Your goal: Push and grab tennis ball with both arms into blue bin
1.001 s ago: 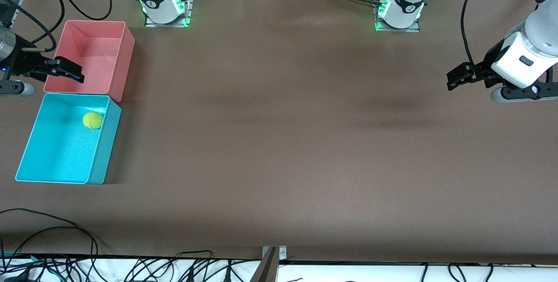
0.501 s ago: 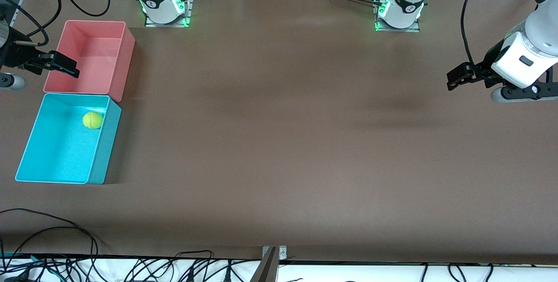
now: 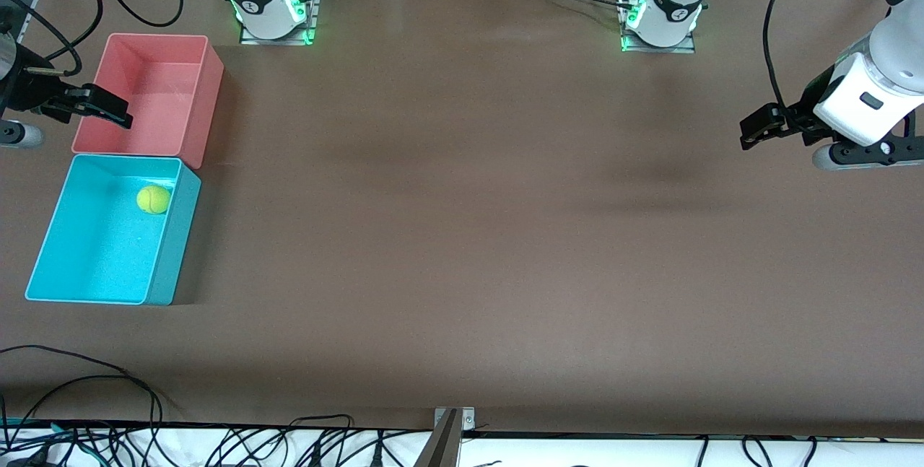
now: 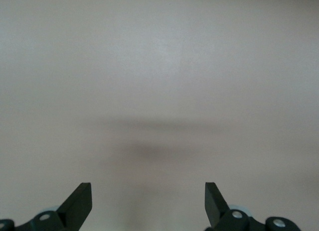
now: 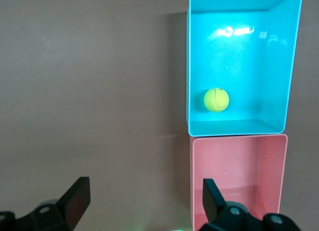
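Nearest the front camera, at the right arm's end of the brown bench (image 3: 462, 236), stands the blue bin (image 3: 86, 294). The tennis ball (image 3: 154, 199) lies inside it on the bin floor, close to the wall that adjoins the pink bin (image 3: 209, 92); the right wrist view shows the same ball (image 5: 216, 99) resting near that shared side of the blue bin (image 5: 294, 66), with the pink bin (image 5: 239, 141) touching it end to end.

Farther from the camera, the right gripper (image 3: 97, 107) hangs over the outer edge of the pink bin, well apart from the ball and above it. Its fingers (image 5: 75, 198) are spread wide and hold nothing. The left gripper (image 3: 758, 128) waits over bare bench at the left arm's end, far from the ball and both bins; its fingers (image 4: 79, 201) are likewise released, with only bench surface between them.

Compared with a second ago, the right gripper has drawn back toward the bench edge and slightly away from the blue bin. The ball, both bins and the left gripper have not shifted.
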Robot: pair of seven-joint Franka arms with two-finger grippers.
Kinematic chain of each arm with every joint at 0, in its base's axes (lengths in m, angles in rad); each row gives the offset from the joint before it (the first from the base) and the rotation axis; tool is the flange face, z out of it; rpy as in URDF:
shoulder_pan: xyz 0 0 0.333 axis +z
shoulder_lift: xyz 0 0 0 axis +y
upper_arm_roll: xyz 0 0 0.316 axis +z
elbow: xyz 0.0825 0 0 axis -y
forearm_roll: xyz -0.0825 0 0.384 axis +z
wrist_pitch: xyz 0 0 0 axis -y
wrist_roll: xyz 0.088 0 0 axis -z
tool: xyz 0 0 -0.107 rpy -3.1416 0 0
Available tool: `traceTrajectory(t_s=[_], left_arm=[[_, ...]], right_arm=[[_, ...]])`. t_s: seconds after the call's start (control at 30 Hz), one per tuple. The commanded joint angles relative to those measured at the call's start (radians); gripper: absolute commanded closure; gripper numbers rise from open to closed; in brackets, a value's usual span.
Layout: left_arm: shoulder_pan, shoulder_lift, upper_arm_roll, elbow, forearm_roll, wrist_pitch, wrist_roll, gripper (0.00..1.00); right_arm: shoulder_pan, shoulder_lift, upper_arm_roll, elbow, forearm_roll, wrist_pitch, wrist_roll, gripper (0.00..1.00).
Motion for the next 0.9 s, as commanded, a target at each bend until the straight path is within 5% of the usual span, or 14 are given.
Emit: traceTrajectory(t_s=[0.0, 0.87], left_arm=[[-0.003, 0.005, -0.003, 0.022, 0.01, -0.012, 0.008, 0.0], [0.002, 0.001, -0.042, 0.028, 0.01, -0.013, 0.007, 0.0]], right_arm=[[-0.015, -0.029, 0.016, -0.023, -0.016, -0.008, 0.014, 0.0], [-0.015, -0.028, 0.018, -0.017, -0.013, 0.004, 0.014, 0.0]])
